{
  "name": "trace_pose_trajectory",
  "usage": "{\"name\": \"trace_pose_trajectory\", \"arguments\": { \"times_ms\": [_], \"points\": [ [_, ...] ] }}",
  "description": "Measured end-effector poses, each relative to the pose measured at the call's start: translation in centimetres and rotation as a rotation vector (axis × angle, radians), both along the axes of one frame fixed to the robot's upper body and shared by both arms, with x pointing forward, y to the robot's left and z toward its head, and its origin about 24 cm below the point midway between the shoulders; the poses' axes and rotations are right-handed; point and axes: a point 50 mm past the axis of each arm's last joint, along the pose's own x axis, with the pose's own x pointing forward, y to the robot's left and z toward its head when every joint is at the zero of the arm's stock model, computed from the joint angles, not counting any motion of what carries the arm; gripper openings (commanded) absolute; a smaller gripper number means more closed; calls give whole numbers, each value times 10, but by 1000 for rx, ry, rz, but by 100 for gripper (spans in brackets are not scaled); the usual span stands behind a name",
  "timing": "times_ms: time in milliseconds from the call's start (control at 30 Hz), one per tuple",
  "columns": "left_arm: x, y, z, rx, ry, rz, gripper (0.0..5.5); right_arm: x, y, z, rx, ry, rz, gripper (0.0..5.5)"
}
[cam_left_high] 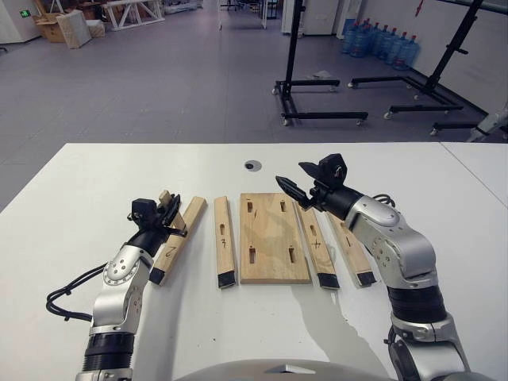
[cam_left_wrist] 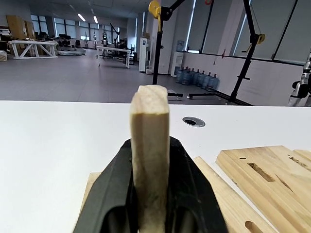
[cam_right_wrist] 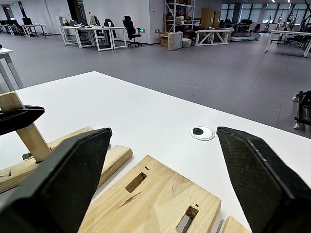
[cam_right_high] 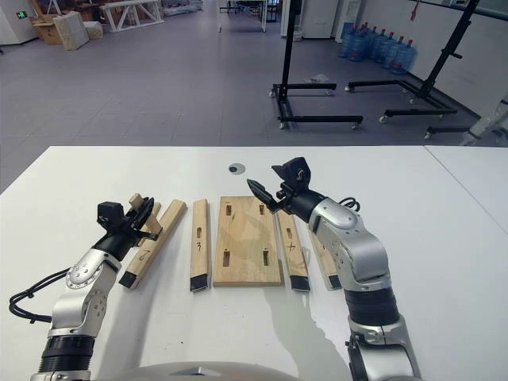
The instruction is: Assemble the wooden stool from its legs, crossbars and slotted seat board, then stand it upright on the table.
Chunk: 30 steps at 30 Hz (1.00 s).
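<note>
The slotted seat board [cam_left_high: 274, 238] lies flat in the middle of the white table [cam_left_high: 95, 190]. Two legs [cam_left_high: 178, 238] [cam_left_high: 225, 240] lie to its left and two more [cam_left_high: 316, 238] [cam_left_high: 353, 252] to its right under my right forearm. My left gripper [cam_left_high: 165, 213] is shut on a short crossbar [cam_left_wrist: 149, 111], its lower end set in the leftmost leg's slot. My right gripper [cam_left_high: 289, 173] hangs open over the board's far edge, nothing between its fingers [cam_right_wrist: 53, 184]. The right wrist view shows the board's slots [cam_right_wrist: 135, 181] and the held crossbar [cam_right_wrist: 26, 133].
A round cable hole [cam_left_high: 252, 165] sits in the table beyond the board. A black cable [cam_left_high: 67, 298] loops beside my left arm. Black wheeled stands [cam_left_high: 321, 95] are on the floor behind the table. A second table [cam_left_high: 484, 171] adjoins on the right.
</note>
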Motion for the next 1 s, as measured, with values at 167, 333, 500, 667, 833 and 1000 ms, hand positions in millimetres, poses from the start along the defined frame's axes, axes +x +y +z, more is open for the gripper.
{"name": "trace_pose_trajectory", "arguments": {
  "times_ms": [167, 333, 500, 667, 833, 1000],
  "points": [
    [-2, -3, -2, 39, -6, -8, 39, -1, 0, -2, -1, 5, -1, 399],
    [-2, -3, -2, 41, -6, -6, 77, -1, 1, -2, -2, 6, 2, 399],
    [-16, 3, -32, 60, 155, 29, 151, -2, 1, -3, -1, 10, 3, 399],
    [-15, 5, -31, 54, 165, 42, 151, -2, 1, -3, -1, 10, 2, 399],
    [-4, 3, -2, 28, 88, 47, 151, -1, 1, -3, -1, 9, 2, 399],
    [14, -2, 72, 36, -113, 28, 151, -1, 1, -2, 1, -1, 0, 399]
  ]
}}
